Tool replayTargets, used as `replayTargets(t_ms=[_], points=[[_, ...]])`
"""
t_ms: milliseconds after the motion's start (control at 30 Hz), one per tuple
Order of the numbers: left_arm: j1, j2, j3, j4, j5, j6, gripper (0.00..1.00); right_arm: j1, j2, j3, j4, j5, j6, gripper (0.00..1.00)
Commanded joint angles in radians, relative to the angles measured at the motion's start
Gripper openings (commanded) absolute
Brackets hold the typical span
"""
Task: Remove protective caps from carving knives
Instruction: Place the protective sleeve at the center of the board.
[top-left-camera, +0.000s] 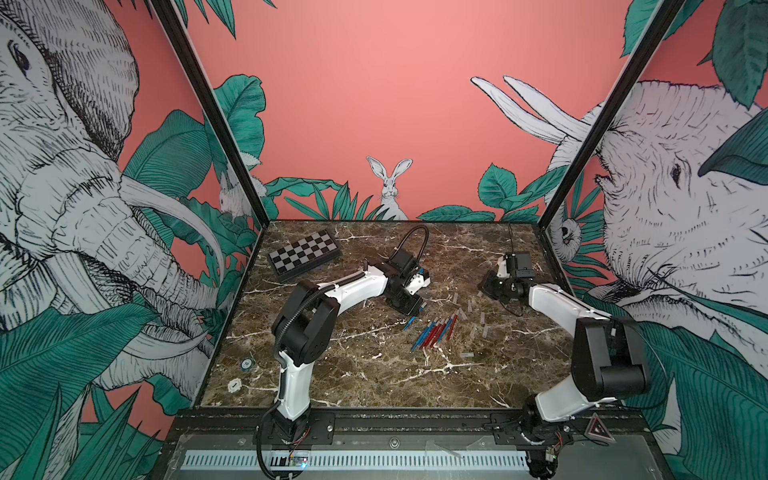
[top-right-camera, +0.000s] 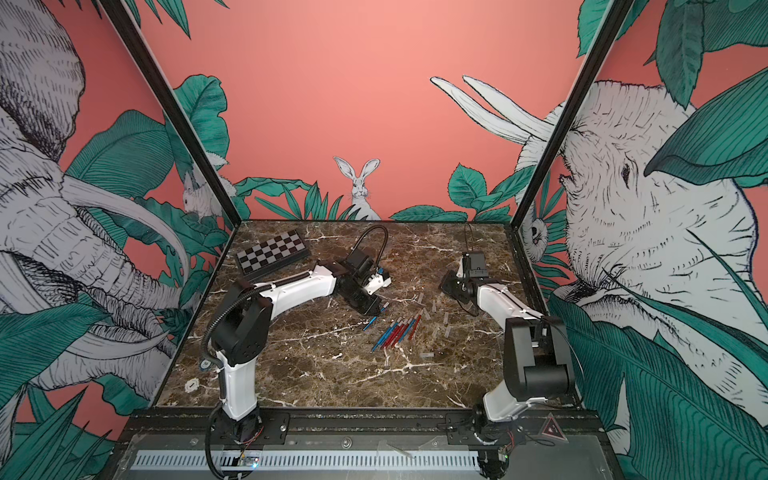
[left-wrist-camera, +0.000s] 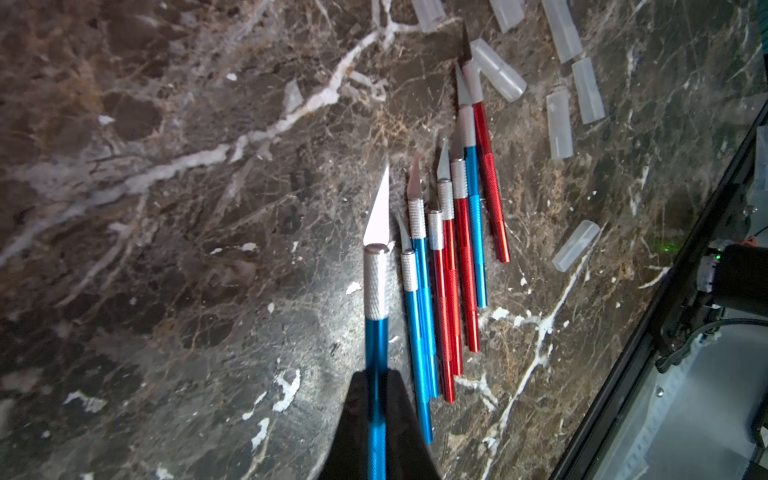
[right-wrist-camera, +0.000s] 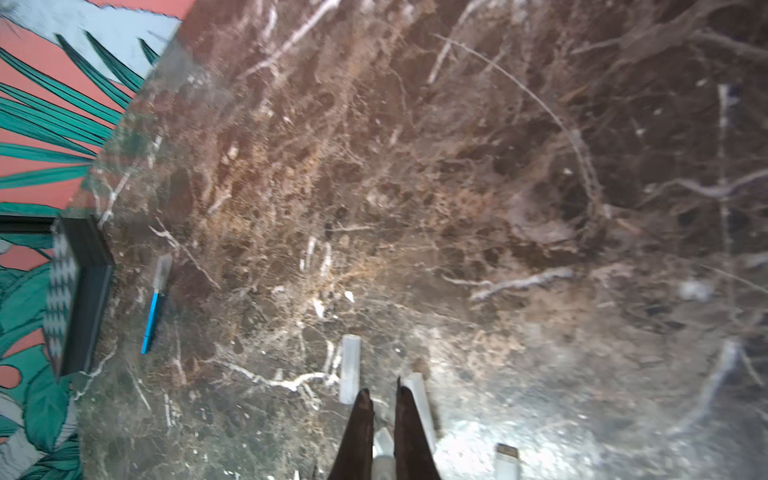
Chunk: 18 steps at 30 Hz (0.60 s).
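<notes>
A blue carving knife is pinched by its handle in the left gripper, whose jaws are closed tight on it. Its silver blade is bare and points away from the fingers. In a top view this knife slants just below the gripper near the middle of the marble table. Just to its right lies the row of knives, blue and red handles side by side and touching. All the blades that can be seen are uncovered, with tips pointing far-right. To the right of the row, and mostly close to one another, the loose protective caps are scattered flat on the table. One rests against the blade end of the farthest red knife, and one lies alone nearer the front edge. Farther right, the right gripper sits low over the table. Its fingers are drawn together on what looks like a clear cap, and two more caps lie on the marble just beyond its fingertips. The right wrist view also shows another blue knife lying close to the checkered board at the far left, too blurred to tell whether its tip is covered.
</notes>
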Motion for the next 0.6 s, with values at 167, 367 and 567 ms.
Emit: replayTargets(t_ms=[167, 367, 567], points=[[0.007, 0.000, -0.008, 0.010, -0.025, -0.037, 0.00, -0.013, 0.118, 0.034, -0.067, -0.029, -0.082, 0.02], [0.007, 0.018, -0.007, 0.012, -0.027, -0.041, 0.00, -0.013, 0.156, 0.045, -0.066, -0.023, -0.094, 0.03], [0.007, 0.031, -0.008, 0.017, -0.009, -0.041, 0.00, -0.013, 0.172, 0.046, -0.062, -0.012, -0.097, 0.05]])
